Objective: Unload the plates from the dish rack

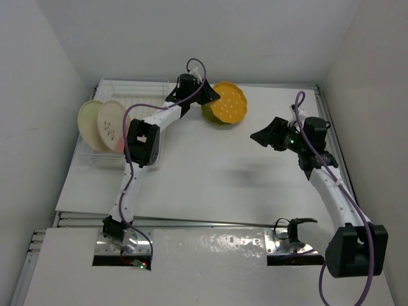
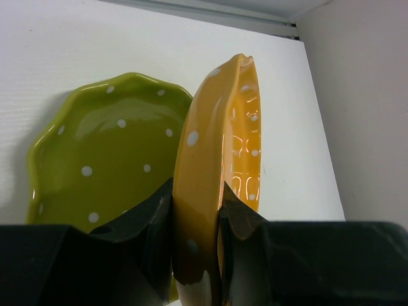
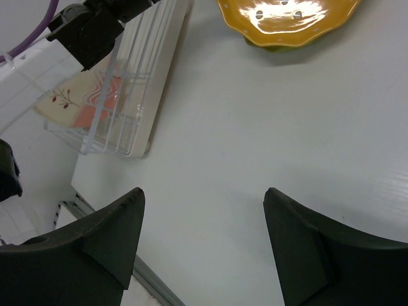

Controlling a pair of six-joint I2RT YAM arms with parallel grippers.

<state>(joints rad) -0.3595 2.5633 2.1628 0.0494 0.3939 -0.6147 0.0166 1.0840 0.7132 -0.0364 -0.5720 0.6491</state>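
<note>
From above, the left hand (image 1: 209,95) reaches to the far middle of the white bench (image 1: 210,172) and meets the rim of the orange plate (image 1: 231,104), which is tipped up over the lime green plate (image 1: 209,115); only a sliver of green shows beneath the orange there. The left wrist view fills in what the overhead one hides: the two black fingers (image 2: 153,220) are clamped on the orange plate's (image 2: 220,178) edge, one on each face, the plate standing nearly on edge, with its white dots visible. Just beside it on the left, the lime green plate (image 2: 105,153) lies flat on the bench (image 2: 76,51), its white-dotted face up.

The dish rack (image 1: 115,137) sits at the far left of the bench. Two plates lean in it, the pale green-cream plate (image 1: 89,118) leftmost and the cream-and-pink plate (image 1: 115,125) overlapping it. The right wrist view shows the rack (image 3: 137,95) from the side, with the cream-and-pink plate (image 3: 76,102) seen through the wires, a red sprig printed on it.

The right hand (image 1: 264,137) hovers well apart over the right side of the bench, its fingers (image 3: 111,233) spread wide with nothing between them.
</note>
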